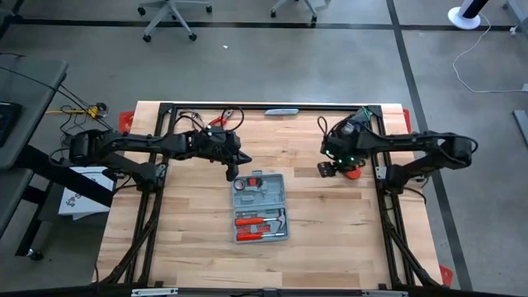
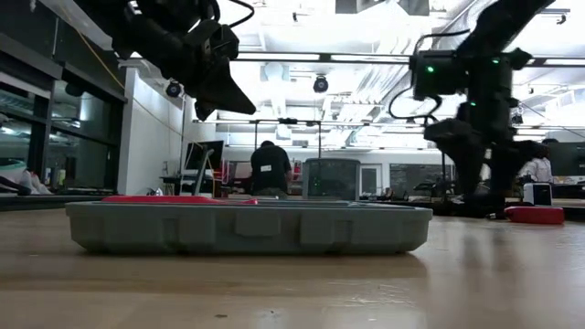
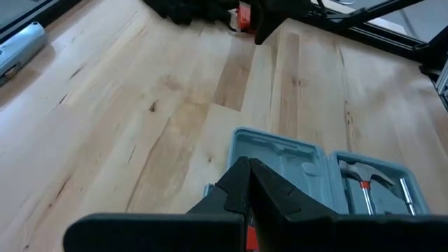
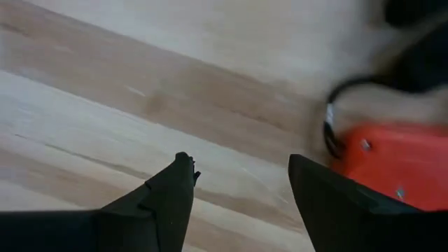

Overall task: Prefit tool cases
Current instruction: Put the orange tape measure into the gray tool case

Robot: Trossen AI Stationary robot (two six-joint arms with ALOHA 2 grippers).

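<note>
High view: an open grey-blue tool case (image 1: 261, 206) lies flat near the middle of the wooden tabletop (image 1: 190, 231), its two halves spread apart. One half holds a round tape measure (image 1: 245, 185); the other holds red-handled tools (image 1: 257, 225) seated in moulded slots. The left end effector (image 1: 232, 172) hangs just beside the case's far edge, on the tape-measure side, its fingers pressed together and holding nothing. The right end effector (image 1: 336, 161) stands well apart from the case, near the right side of the tabletop, just beside a red and black object (image 1: 341, 172) that cannot be identified more closely.

Low view: the case (image 2: 249, 226) appears edge-on, resting flat, with the left end effector (image 2: 219, 91) above its middle and clear of it. A person (image 2: 271, 170) stands in the room behind.

Left wrist view: the closed fingers (image 3: 248, 185) meet at a point above the case (image 3: 280, 164), where a hammer (image 3: 364, 183) shows in its slot.

Right wrist view: the right fingers (image 4: 175, 192) are spread wide with bare wood between them; the red object (image 4: 381, 161) lies close beside one finger, and contact cannot be judged.
</note>
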